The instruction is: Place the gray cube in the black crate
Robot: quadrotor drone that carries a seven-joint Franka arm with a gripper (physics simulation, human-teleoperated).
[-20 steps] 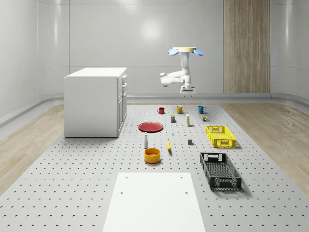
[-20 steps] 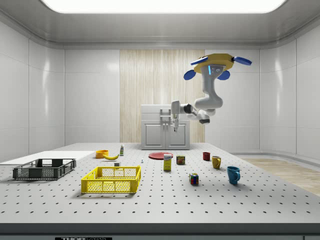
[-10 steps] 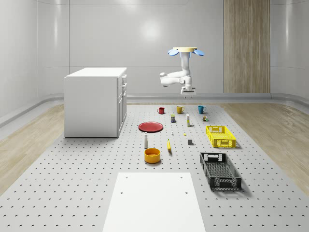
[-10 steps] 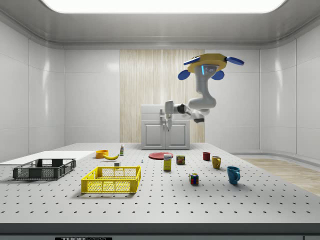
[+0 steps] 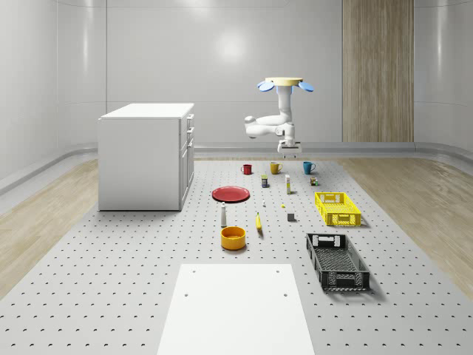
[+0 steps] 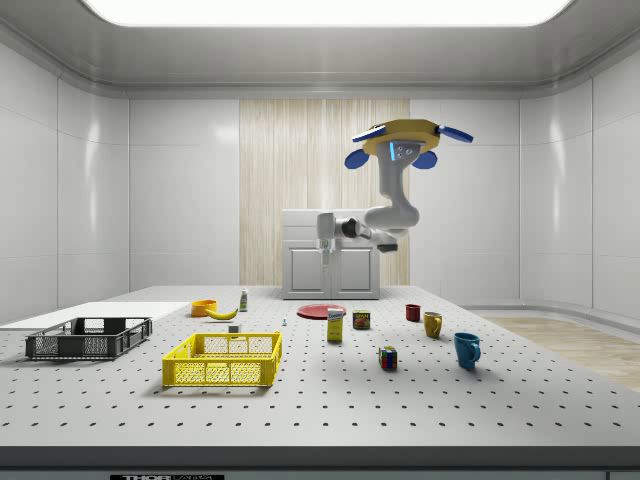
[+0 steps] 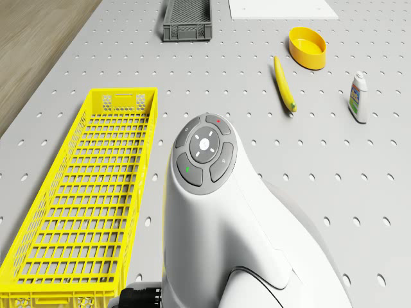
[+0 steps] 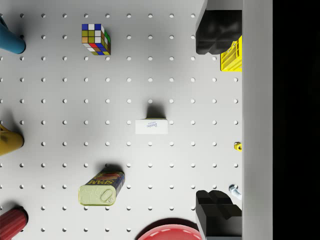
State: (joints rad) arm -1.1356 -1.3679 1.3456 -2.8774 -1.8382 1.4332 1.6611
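One gray cube [image 5: 291, 217] sits on the table between the banana [image 5: 259, 222] and the yellow crate [image 5: 337, 208], well apart from the black crate [image 5: 337, 260]. The drone [image 5: 284, 83] hovers high over the table's far end near the mugs, its gripper [image 8: 217, 120] empty, fingers [image 8: 216, 34] spread, pointing down above a small white box [image 8: 151, 126].

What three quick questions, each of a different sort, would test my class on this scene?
1. True or false: the gray cube lies in the black crate.
2. The drone hovers over: A) the cabinet; B) the end of the table with the mugs; C) the white sheet.
3. Fill in: the gripper has its fingers ___.

Key: 1 false; 2 B; 3 open.
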